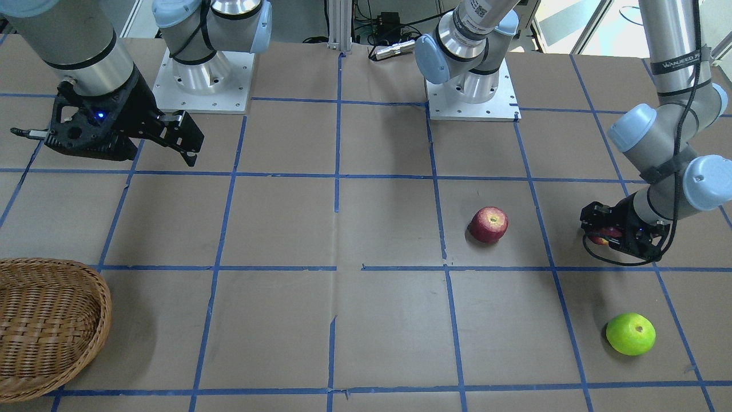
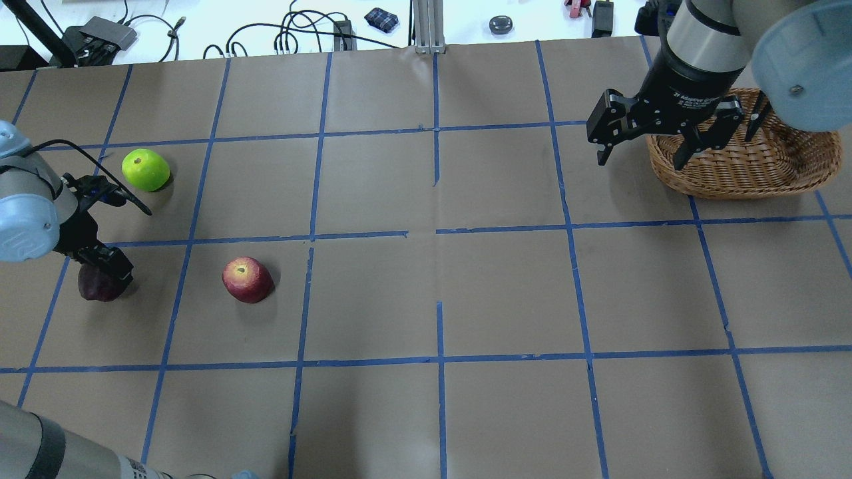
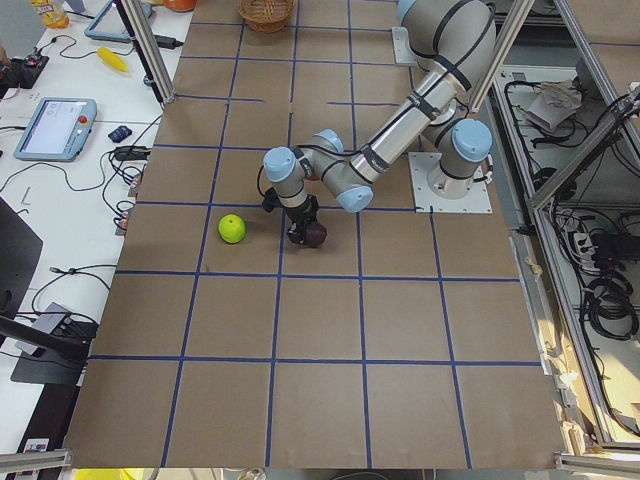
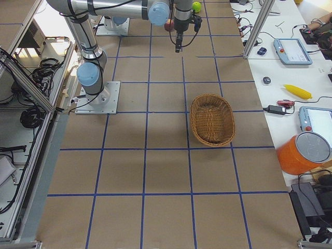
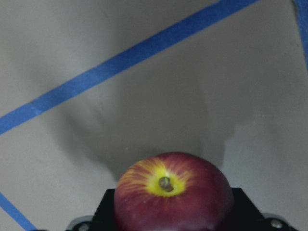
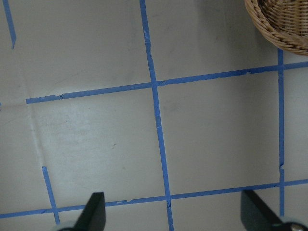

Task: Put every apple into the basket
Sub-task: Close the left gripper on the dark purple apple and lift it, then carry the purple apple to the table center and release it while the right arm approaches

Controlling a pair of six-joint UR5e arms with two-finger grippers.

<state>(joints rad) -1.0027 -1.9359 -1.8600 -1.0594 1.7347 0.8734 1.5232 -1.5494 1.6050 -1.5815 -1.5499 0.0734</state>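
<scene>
While left gripper [image 2: 106, 266] clamps the maroon apple [image 2: 93, 287], lift clear before swinging toward basket [image 2: 745, 174]. Right gripper [image 2: 640, 159] hangs wide, empty.

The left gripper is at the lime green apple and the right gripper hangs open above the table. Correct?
No: the overhead exterior view shows the left gripper at the dark maroon round apple; the lime green round apple lies apart.
</scene>
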